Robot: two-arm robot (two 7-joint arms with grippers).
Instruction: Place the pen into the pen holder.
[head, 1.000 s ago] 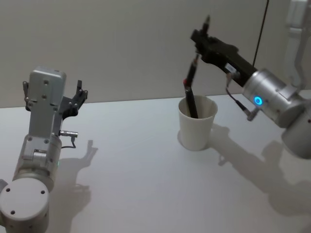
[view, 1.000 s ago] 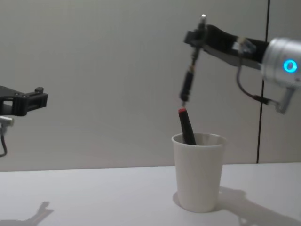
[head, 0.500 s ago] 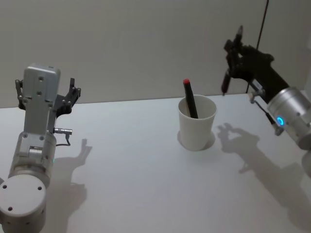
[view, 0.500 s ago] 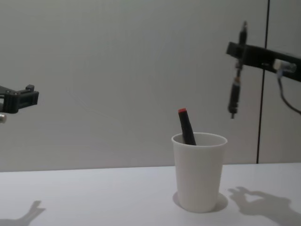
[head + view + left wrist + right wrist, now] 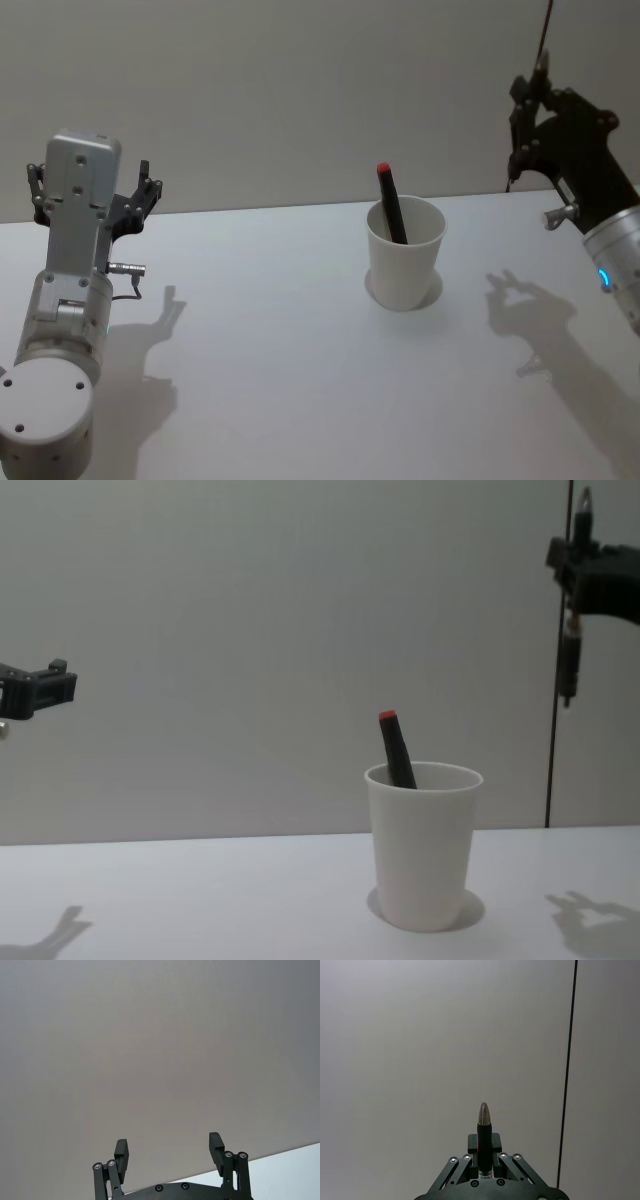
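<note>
The pen holder [image 5: 405, 262] [image 5: 425, 845], a white paper cup, stands upright on the white table. A black pen with a red end [image 5: 390, 203] [image 5: 396, 748] leans inside it, its top above the rim. My right gripper [image 5: 527, 112] [image 5: 580, 565] [image 5: 483, 1157] is raised well to the right of the cup and higher than it. It is shut on a slim dark pen [image 5: 517, 160] [image 5: 568, 665] [image 5: 483, 1127] that hangs nearly upright. My left gripper [image 5: 92, 183] [image 5: 45, 690] [image 5: 170, 1147] is raised at the far left, open and holding nothing.
The white table [image 5: 280, 340] spreads around the cup with only shadows on it. A plain grey wall [image 5: 250, 630] stands behind, with a thin dark vertical line [image 5: 553, 750] at the right.
My right gripper has swung right and away from above the cup, still holding the slim pen. The red-ended pen stays in the cup. The left arm has drifted slightly left.
</note>
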